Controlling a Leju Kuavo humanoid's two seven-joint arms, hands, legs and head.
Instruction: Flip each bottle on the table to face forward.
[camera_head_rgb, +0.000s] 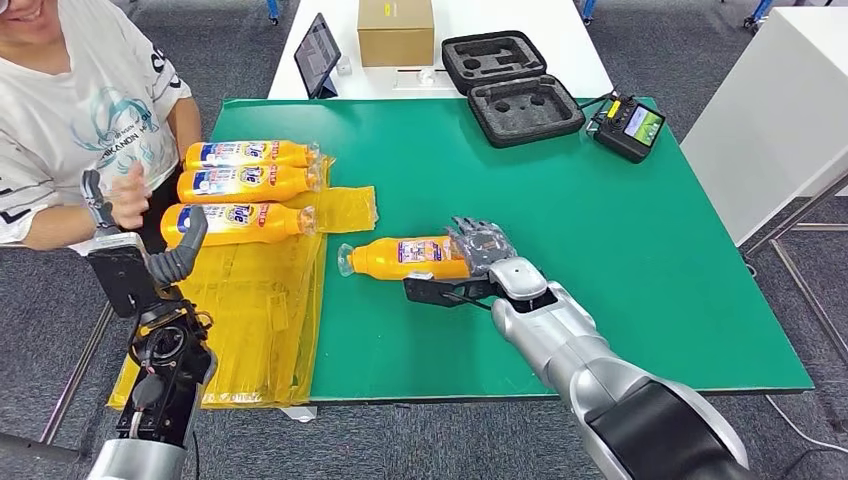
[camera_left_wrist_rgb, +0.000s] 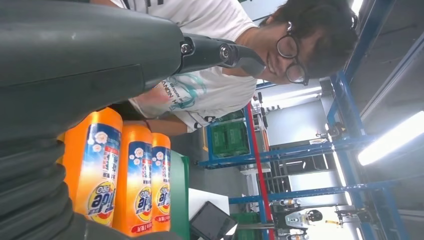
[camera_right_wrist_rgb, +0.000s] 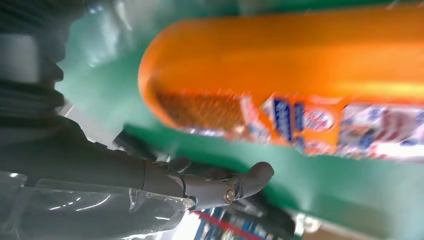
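While the right hand (camera_head_rgb: 487, 248) hovers over its base, the orange bottle (camera_head_rgb: 410, 258) lies label-up

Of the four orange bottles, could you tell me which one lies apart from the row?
The lone bottle on bare green mat by the right hand; the other three lie side by side.

The orange bottle (camera_right_wrist_rgb: 300, 75) is blurred in the right wrist view, and its label cannot be read. The right hand (camera_head_rgb: 482, 245) does not grip it.
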